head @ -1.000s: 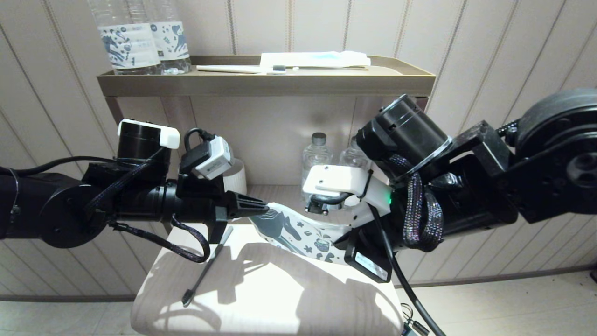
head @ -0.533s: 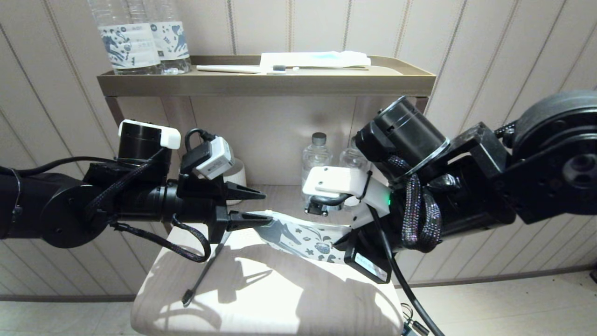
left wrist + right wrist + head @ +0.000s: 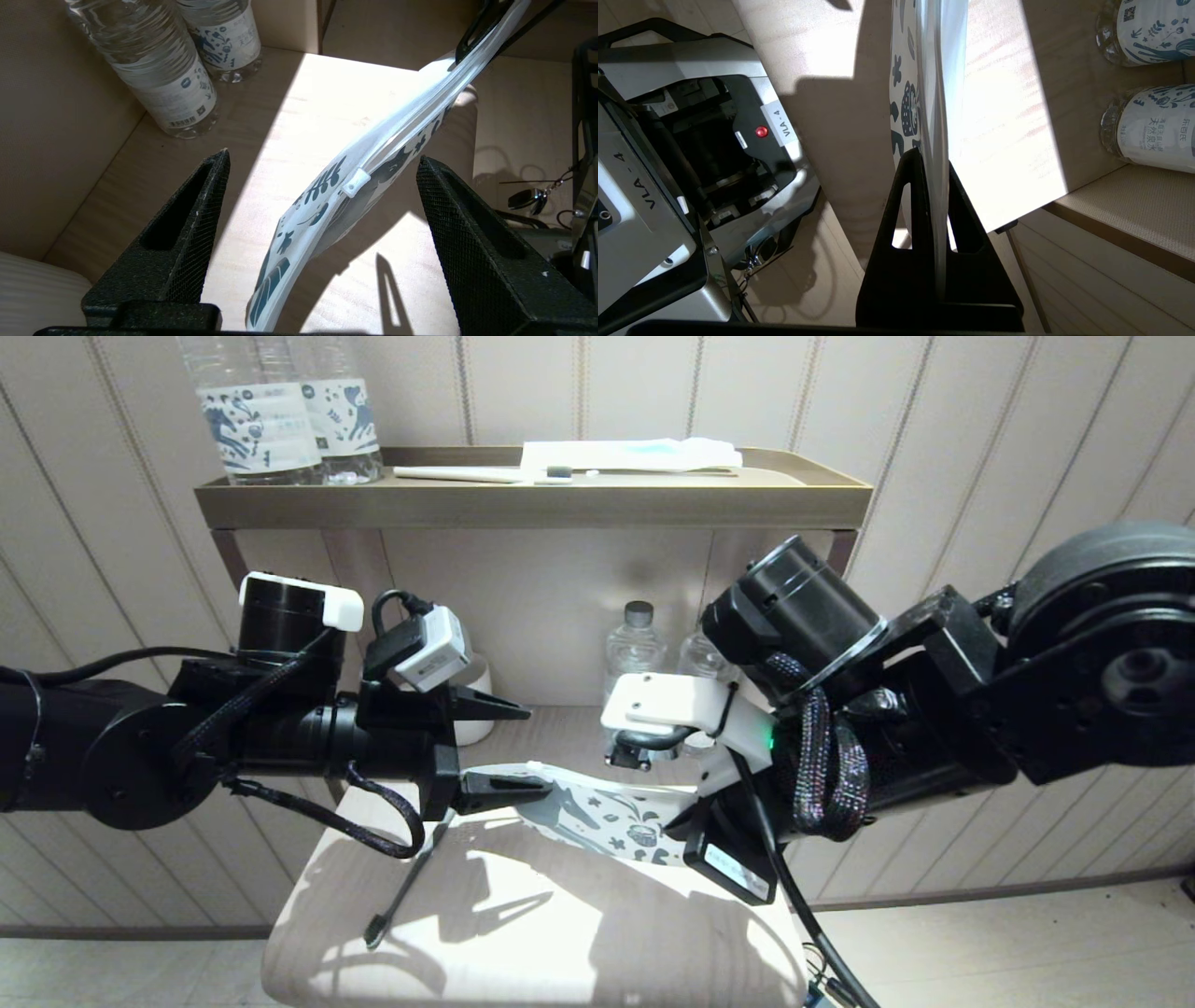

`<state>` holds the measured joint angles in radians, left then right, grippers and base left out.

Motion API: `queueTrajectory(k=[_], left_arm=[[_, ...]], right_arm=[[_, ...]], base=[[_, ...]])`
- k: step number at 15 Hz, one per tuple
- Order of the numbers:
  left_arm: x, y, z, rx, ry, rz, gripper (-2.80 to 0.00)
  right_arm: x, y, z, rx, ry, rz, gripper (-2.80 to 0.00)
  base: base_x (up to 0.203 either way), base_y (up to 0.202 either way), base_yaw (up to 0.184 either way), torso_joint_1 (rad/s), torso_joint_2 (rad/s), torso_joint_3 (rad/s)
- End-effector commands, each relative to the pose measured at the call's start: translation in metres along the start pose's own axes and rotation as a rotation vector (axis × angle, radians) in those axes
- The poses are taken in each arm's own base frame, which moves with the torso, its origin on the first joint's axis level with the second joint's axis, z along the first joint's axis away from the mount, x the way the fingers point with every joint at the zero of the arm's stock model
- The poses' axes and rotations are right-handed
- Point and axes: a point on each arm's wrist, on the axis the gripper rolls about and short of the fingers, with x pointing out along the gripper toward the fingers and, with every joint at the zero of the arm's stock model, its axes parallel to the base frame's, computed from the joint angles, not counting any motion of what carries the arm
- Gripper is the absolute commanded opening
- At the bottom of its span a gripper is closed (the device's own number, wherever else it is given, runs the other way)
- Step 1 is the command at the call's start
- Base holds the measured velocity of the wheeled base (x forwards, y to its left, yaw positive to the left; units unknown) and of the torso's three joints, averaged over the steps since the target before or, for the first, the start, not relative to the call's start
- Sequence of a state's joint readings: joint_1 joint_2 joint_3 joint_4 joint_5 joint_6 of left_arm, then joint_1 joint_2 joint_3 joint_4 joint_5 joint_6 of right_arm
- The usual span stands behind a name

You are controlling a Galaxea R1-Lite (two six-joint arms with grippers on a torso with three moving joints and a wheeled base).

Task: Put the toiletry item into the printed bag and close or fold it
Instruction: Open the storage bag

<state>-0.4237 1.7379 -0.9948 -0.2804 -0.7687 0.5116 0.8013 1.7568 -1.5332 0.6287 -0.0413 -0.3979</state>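
Shelving (image 3: 532, 509) of pale wood fills the scene, with a light, smooth lower surface (image 3: 523, 933) under strong sunlight and hard shadows. Over that surface the printed bag (image 3: 607, 807) hangs in the air, a flat white pouch with dark-blue horse and flower motifs, sagging in a soft curve between the two arms. Its right end is clamped edge-on in the right gripper (image 3: 931, 186), whose black wedge-shaped fingers press flat against both faces of the thin plastic. Its left end reaches into the gap of the left gripper (image 3: 322, 196), which stands spread wide, one finger above and one below in the head view; the wrist view shows the pouch's zip edge and small white slider (image 3: 356, 181) running between the black mesh-textured fingers (image 3: 187, 224) with clear space on both sides, though the lower finger may touch the pouch's end in the head view. The toiletry item (image 3: 411, 882), a slim toothbrush with a thin grey handle and small dark head, lies slanted on the surface below the left gripper, outside the bag, its upper end hidden behind the lower finger. Clear ribbed bottles (image 3: 163, 70) with horse labels stand at the back of the lower shelf.
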Motion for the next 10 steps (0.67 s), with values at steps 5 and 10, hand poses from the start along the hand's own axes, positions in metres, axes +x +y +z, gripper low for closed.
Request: queueTrajectory(k=[5,10], left_arm=[[0.0016,0.0007,-0.0007,0.001,-0.002,-0.005,0.00],[0.0019,0.0013,-0.0002,0.002,-0.004,-0.004,0.00]], right_arm=[[-0.0036,-0.0068,0.0041,0.009,-0.035,-0.027,-2.80],[-0.0038,-0.0065,0.0047,0.007,-0.039,-0.028,-2.80]], base=[[0.000,0.000,0.000,0.000,0.00,0.000],[0.000,0.000,0.000,0.000,0.00,0.000]])
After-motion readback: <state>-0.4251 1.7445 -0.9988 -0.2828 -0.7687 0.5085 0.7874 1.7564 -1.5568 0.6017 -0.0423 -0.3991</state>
